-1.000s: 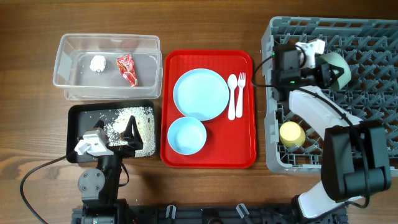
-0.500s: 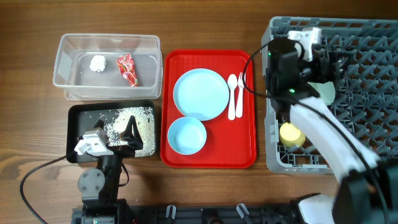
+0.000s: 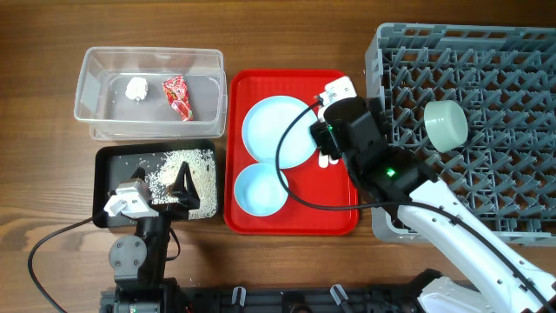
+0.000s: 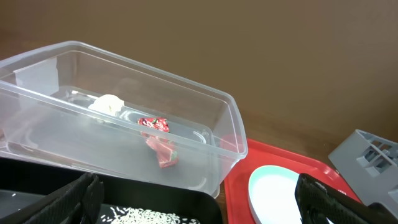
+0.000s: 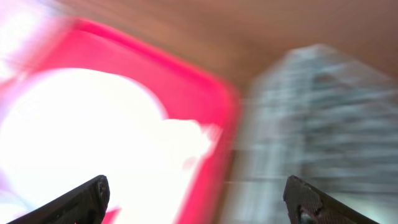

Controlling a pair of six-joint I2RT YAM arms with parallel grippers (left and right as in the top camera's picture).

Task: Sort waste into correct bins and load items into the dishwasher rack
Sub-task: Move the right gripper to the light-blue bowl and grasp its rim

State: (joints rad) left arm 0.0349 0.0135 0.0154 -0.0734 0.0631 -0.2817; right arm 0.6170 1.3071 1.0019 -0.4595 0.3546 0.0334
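Observation:
My right gripper (image 3: 328, 130) hangs open and empty over the right side of the red tray (image 3: 339, 213), above the spoon and fork, of which only a white end (image 3: 323, 160) shows. Its wrist view is motion-blurred: plate (image 5: 93, 124), tray edge (image 5: 217, 124), dishwasher rack (image 5: 323, 112). The pale green bowl (image 3: 446, 124) lies in the rack (image 3: 521, 35). The light blue plate (image 3: 280, 132) and blue bowl (image 3: 261, 191) sit on the tray. The napkin ball (image 3: 136, 88) and red wrapper (image 3: 178, 96) lie in the clear tub (image 3: 152, 117). My left gripper (image 3: 178, 187) is open over the black tray (image 3: 122, 169) with rice (image 3: 187, 167).
The right arm crosses the rack's front left corner and hides what lies under it. In the left wrist view the tub (image 4: 124, 124) stands straight ahead, with the plate (image 4: 280, 193) and a rack corner (image 4: 370, 155) to the right. Bare wood surrounds everything.
The right gripper opened and let go of the pale green bowl in the rack, then swung left out of the rack to over the red tray. The left arm stayed still.

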